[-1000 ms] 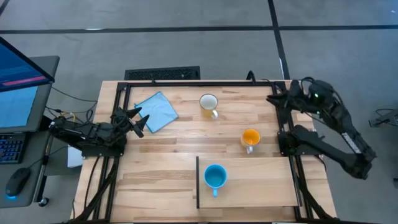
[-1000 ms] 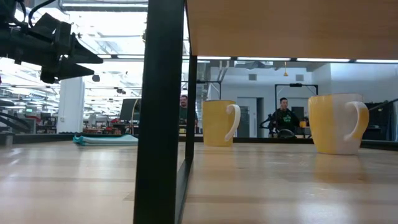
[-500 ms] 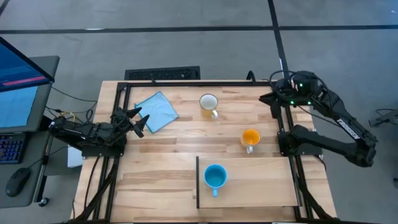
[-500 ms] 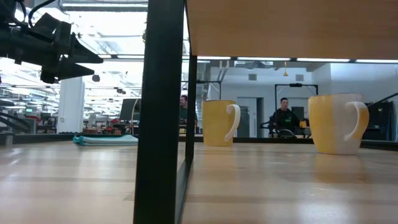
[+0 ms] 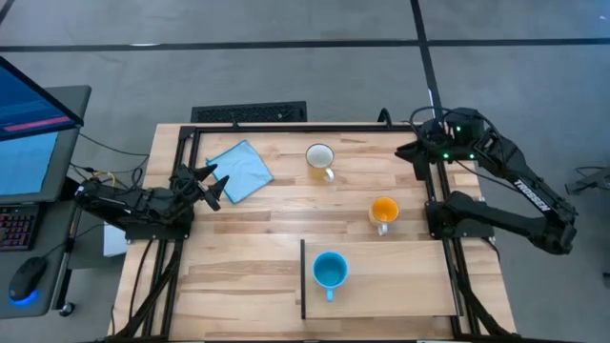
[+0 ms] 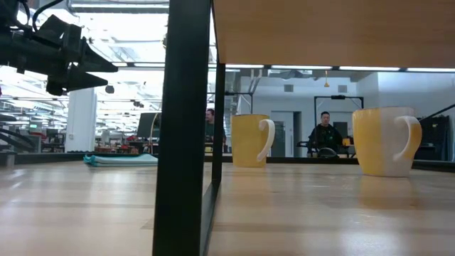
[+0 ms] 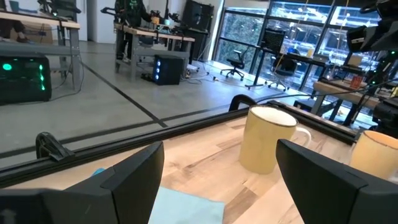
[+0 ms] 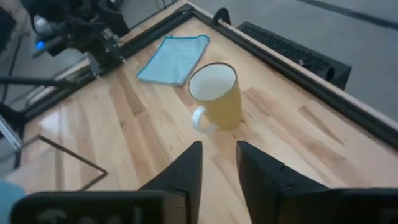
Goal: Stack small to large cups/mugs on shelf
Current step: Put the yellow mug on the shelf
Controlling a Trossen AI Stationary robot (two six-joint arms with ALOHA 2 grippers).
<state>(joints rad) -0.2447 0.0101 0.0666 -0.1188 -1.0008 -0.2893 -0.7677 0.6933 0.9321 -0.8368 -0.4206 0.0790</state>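
Note:
The small light-blue mug (image 5: 330, 272) stands upright on the left part of the light-wood shelf (image 5: 400, 281) at the table's near side. The orange mug (image 5: 383, 211) stands on the table just beyond the shelf. The white mug (image 5: 320, 159) stands near the far edge and also shows in the right wrist view (image 8: 216, 96). My right gripper (image 5: 403, 151) hovers over the far right of the table, pointing toward the white mug, its fingers (image 8: 186, 171) a narrow gap apart and empty. My left gripper (image 5: 215, 187) waits wide open at the left edge.
A light-blue cloth (image 5: 240, 170) lies flat at the far left, close to my left gripper. A dark frame (image 5: 286, 125) runs round the table. In the low view the shelf's dark leg (image 6: 186, 128) stands in front. People sit in the room behind.
My right gripper has moved a little toward the table's left, nearer the white mug, as its arm swung in over the far right edge. The mugs have stayed in place.

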